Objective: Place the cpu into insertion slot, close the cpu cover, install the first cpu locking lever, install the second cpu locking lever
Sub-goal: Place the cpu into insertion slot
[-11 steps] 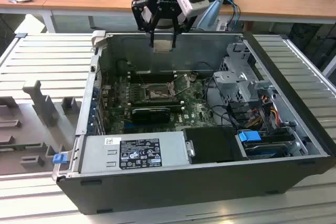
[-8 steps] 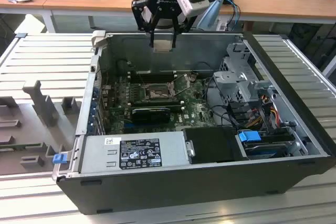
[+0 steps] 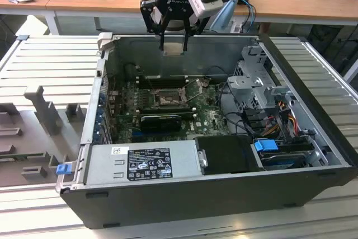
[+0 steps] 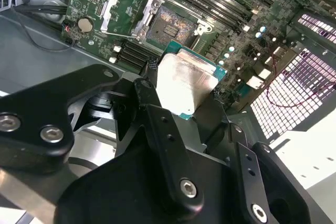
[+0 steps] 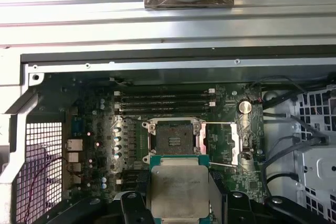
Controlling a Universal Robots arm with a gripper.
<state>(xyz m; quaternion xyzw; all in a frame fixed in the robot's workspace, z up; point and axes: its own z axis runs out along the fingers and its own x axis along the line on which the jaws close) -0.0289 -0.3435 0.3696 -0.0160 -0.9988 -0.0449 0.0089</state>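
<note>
My gripper (image 3: 173,42) hangs above the open computer case, near its far wall, shut on the cpu (image 3: 173,48). In both wrist views the cpu (image 4: 184,80) (image 5: 177,192) is a silvery square chip with a green edge, pinched between two black fingers (image 4: 157,114). The insertion slot (image 5: 173,137) (image 4: 170,24) lies open on the green motherboard (image 5: 89,145), well below the chip; in the exterior view the insertion slot (image 3: 166,98) is mid-board. The cpu cover (image 5: 224,142) (image 4: 122,4) is flipped back beside the slot. A thin locking lever (image 5: 221,164) stands loose at the cover's edge.
A grey power supply (image 3: 140,163) fills the case's near side. A drive cage (image 3: 260,85) and bundled cables (image 3: 271,124) crowd the exterior view's right. Long black memory slots (image 5: 165,100) run beside the socket. The case walls (image 3: 184,40) ring the board.
</note>
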